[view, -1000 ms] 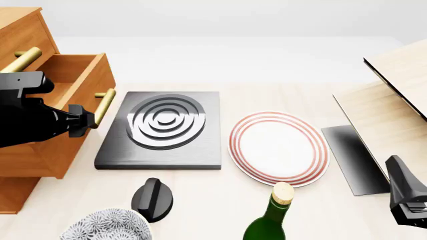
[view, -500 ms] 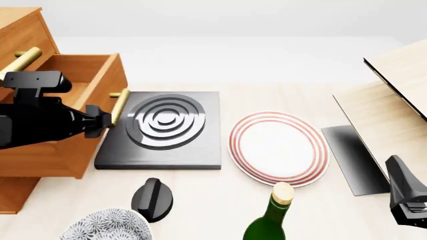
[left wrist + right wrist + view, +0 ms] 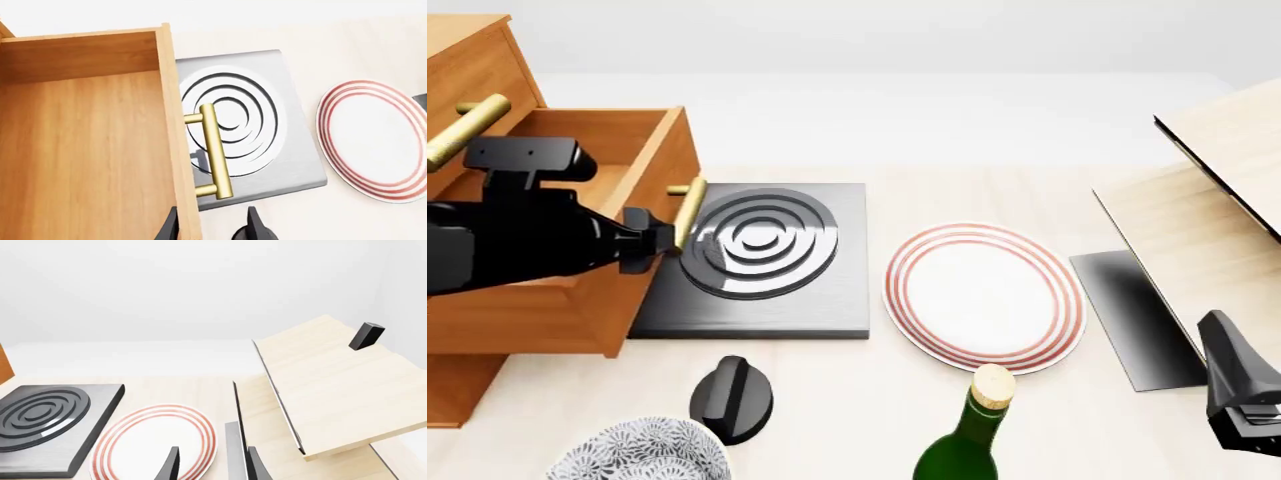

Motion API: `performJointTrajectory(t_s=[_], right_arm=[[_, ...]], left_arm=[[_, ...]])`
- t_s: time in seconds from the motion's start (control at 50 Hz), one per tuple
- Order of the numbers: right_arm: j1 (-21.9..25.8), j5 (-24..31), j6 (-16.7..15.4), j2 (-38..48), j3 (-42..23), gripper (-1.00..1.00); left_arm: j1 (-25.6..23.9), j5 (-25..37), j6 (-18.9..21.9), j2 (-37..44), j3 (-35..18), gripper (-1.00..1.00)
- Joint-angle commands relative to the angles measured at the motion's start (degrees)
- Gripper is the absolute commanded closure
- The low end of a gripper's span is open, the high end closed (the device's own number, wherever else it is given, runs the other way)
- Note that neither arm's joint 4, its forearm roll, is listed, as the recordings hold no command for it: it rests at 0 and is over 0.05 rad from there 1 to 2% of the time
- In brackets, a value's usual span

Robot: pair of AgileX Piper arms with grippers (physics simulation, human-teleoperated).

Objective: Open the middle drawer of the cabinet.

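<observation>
1. The cabinet (image 3: 481,300) stands at the left edge of the table, and the middle drawer (image 3: 587,290) juts out of it toward the right, its open box showing bare wooden floor from above.

2. The drawer's brass bar handle (image 3: 687,213) now hangs over the left part of the grey hob (image 3: 777,300), which sits just right of the cabinet. The striped plate (image 3: 985,296) lies further right, clear of the drawer.

3. The left gripper (image 3: 654,243) sits at the near end of the handle. In the left wrist view its two fingertips (image 3: 255,227) straddle the drawer's front panel and the space beside it, below the handle's near post, with a gap between them. Whether they actually pinch the bar or front panel cannot be told from either view.

4. The right gripper (image 3: 210,465) waits at the near right of the table with its fingers apart and nothing between them, looking out over the plate and the pale wooden boards (image 3: 333,385).

5. Judged from how far the box stands out, the pulling step looks near its end. The next move probably calls for a short further pull straight to the right, kept level so the drawer does not bind, then releasing the handle.

6. A knob (image 3: 731,398), a patterned bowl (image 3: 638,452) and a green bottle (image 3: 968,430) stand along the near edge, out of the drawer's path.
</observation>
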Motion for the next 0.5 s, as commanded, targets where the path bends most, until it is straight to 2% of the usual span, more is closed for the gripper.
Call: performJointTrajectory(t_s=[0.02,0.34,0.5], right_arm=[[0.1,0.1,-0.2,-0.4,0.0,-1.00],[0.1,0.1,-0.3,-0.3,0.0,-1.00],[0.1,0.2,-0.3,-0.5,0.0,-1.00]], left_arm=[[-2.8,-0.3,-0.6,0.4,-0.7,-1.00],[-5.5,-0.7,-0.9,0.8,-1.2,-1.00],[-9.0,-1.1,-1.7,1.0,-1.7,-1.00]])
